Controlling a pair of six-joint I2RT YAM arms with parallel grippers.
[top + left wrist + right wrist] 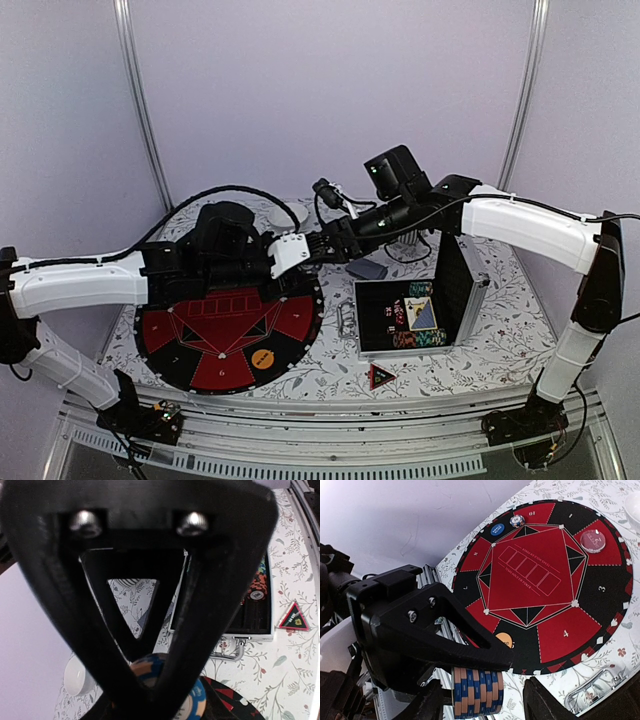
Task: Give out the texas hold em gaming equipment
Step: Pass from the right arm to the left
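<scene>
My left gripper (296,252) is shut on a stack of blue-and-tan striped poker chips (477,690), pinching it by the rims above the far right edge of the round red-and-black poker board (230,340). The stack also shows in the left wrist view (150,669). My right gripper (485,707) is open, its two fingers on either side of the stack's ends without touching it. On the board lie an orange disc (504,640), a blue disc (497,529), a striped chip (517,520) and a clear round disc (593,540). A red triangular marker (381,376) lies on the tablecloth.
An open metal case (470,300) with chips (420,338) and cards stands right of the board, lid upright. A grey-blue card deck (368,269) lies behind it. A white bowl (283,216) sits at the back. The case handle (227,652) faces the board.
</scene>
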